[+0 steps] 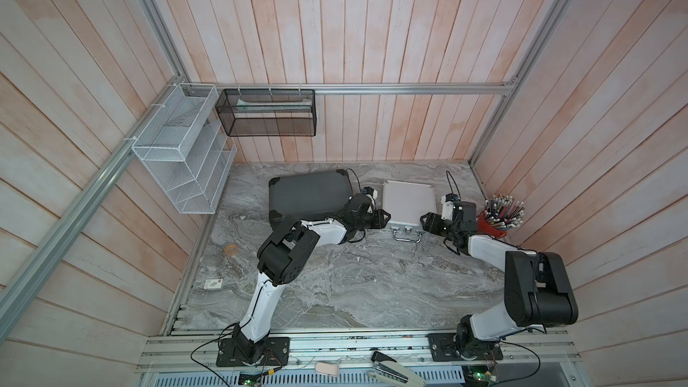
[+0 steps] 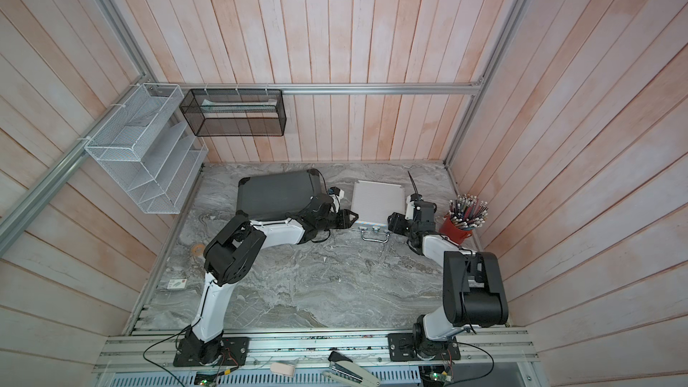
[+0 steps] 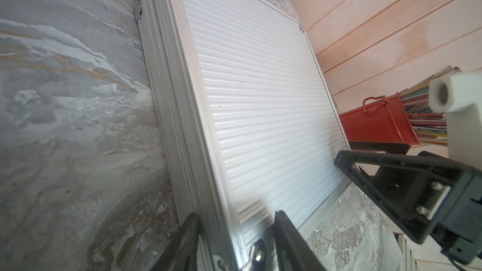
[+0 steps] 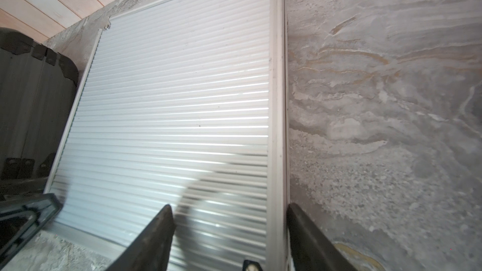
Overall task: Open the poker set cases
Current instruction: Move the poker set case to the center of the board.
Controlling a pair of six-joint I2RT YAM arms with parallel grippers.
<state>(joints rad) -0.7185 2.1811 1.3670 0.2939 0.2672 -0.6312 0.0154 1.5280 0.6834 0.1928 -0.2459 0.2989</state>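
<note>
The silver case (image 1: pixel 409 201) is lying shut on the table (image 1: pixel 353 284) beside the grey case (image 1: pixel 309 195). The left gripper (image 1: pixel 385 216) is straddling 1 front corner; I cannot tell if it is gripping. The right gripper (image 1: pixel 425 220) is standing wide around the other.

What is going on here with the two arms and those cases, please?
Two robot arms are working on the silver case, which lies flat and shut on the marble table. The left pincer straddles the case's near left corner. The right pincer, jaws apart, straddles its near right edge. The dark grey case beside it is also closed, and neither pincer is on it. Neither lid has been lifted yet.
</note>
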